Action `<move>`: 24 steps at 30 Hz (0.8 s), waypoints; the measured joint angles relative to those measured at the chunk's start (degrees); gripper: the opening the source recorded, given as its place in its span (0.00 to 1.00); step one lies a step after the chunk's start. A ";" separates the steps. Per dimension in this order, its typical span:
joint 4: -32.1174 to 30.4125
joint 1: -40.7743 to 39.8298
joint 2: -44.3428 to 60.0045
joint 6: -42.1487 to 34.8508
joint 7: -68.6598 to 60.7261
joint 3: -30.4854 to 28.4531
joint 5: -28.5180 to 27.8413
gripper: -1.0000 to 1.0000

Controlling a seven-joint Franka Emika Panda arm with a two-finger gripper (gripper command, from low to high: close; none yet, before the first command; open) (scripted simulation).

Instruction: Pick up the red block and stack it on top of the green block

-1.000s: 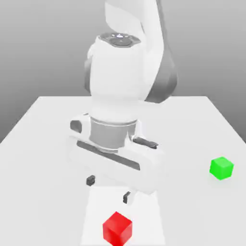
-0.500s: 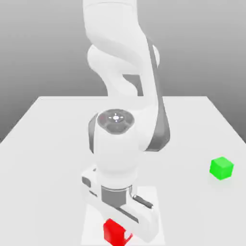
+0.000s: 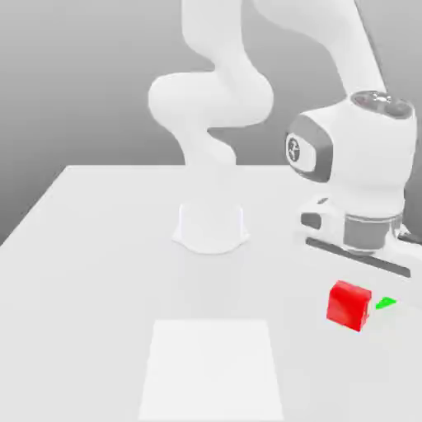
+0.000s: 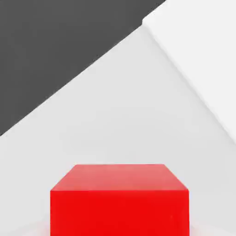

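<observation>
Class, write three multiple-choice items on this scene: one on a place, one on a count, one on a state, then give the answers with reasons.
1. In the exterior view, the red block is
A) on that view's right
B) on that view's left
C) at the arm's base

2. How many blocks show?
A) one
B) two
C) four

3. The red block is
A) lying flat
B) in the air under the tool
C) on the green block

A: it hangs beside the green block.
B: one red, one green.
B: it hangs tilted below the hand.
</observation>
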 joint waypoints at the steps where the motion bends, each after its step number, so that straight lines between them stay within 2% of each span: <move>1: -0.90 2.47 -0.99 -0.06 3.01 1.11 0.66 0.00; 5: -4.55 10.23 -4.71 -0.11 15.27 5.82 2.93 0.00; 7: -5.54 11.40 -5.11 0.30 19.88 7.40 2.34 0.00; 12: -5.33 10.13 -1.30 2.95 26.19 7.54 -4.54 0.00; 22: -5.02 12.59 8.15 10.73 36.06 2.41 -18.25 0.00; 23: -5.06 12.91 8.80 11.38 36.60 1.94 -19.02 1.00; 24: -5.06 12.91 8.80 11.38 36.60 1.93 -19.02 1.00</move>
